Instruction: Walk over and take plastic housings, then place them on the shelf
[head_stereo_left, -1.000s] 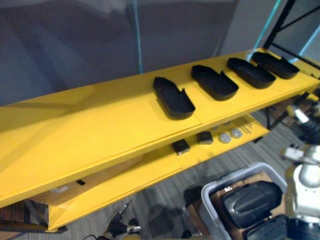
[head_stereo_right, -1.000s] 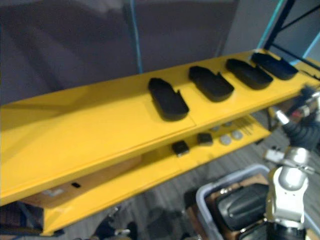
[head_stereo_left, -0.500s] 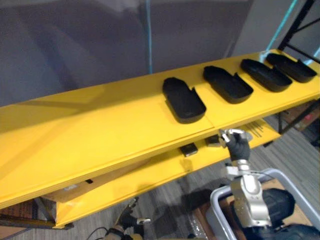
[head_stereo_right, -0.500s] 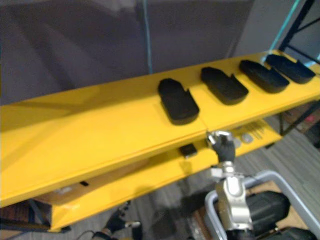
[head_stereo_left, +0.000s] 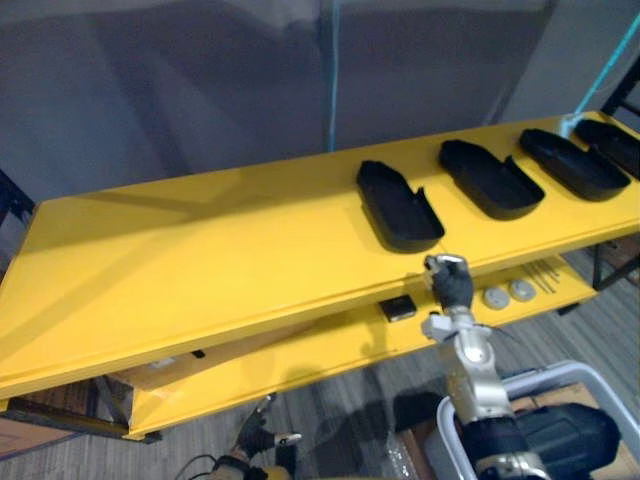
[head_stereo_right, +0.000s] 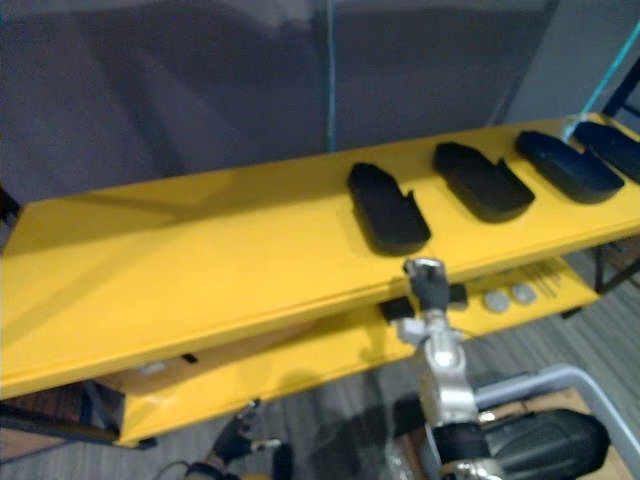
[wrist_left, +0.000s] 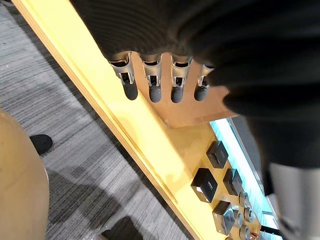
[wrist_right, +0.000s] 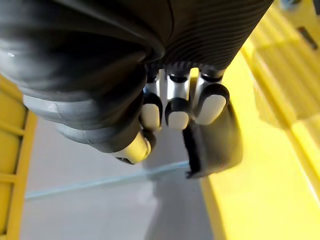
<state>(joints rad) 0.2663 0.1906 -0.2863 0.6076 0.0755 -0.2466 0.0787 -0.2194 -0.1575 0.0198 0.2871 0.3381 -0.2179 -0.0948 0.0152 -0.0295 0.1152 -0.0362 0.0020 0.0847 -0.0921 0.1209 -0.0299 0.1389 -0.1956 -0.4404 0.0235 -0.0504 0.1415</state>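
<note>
Right hand (head_stereo_left: 452, 283) has come down to the front edge of the shelf (head_stereo_left: 200, 260), fingers (wrist_right: 177, 112) clenched on nothing, just before the nearest housing (head_stereo_left: 399, 206); three more housings (head_stereo_left: 490, 180) lie along it rightward. Left hand (wrist_left: 160, 85): fingers hang released.

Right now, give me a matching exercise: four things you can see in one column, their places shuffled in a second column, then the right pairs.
Things
1. black housings
2. small black box
3. grey bin
4. right robot hand

Places
A. below shelf level, at the robot's right
B. in a row on the top yellow shelf
C. held in front of the top shelf's front edge
D. on the lower yellow shelf

Pairs: 1-B, 2-D, 3-A, 4-C
</note>
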